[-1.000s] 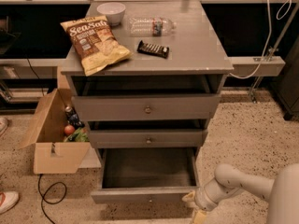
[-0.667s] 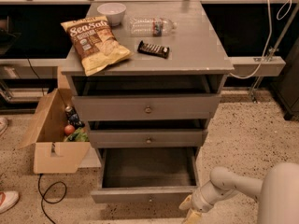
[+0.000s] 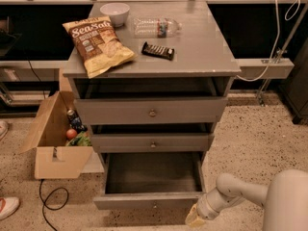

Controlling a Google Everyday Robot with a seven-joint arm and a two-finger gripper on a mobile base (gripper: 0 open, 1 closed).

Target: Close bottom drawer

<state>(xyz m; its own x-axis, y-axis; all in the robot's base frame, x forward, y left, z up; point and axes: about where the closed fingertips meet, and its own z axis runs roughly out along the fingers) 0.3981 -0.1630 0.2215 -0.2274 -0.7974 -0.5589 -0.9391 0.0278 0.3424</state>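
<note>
The bottom drawer (image 3: 149, 200) of the grey cabinet stands pulled out, its dark grey inside (image 3: 152, 172) empty and its shallow front panel near the bottom edge of the view. My white arm comes in from the lower right. The gripper (image 3: 194, 218) is low, just right of the drawer front's right end, close to it. The two drawers above, one with a brass knob (image 3: 152, 113) and a smaller one (image 3: 153, 144), are partly pulled out.
On the cabinet top (image 3: 202, 47) lie a chip bag (image 3: 97, 42), a white bowl (image 3: 114, 12), a plastic bottle (image 3: 156, 26) and a dark bar (image 3: 158, 51). An open cardboard box (image 3: 50, 138) with items stands left. A cable (image 3: 50, 203) and a shoe (image 3: 8, 207) lie on the speckled floor.
My arm and gripper have shifted a little left toward the drawer front's right end. The drawer looks as far out as before.
</note>
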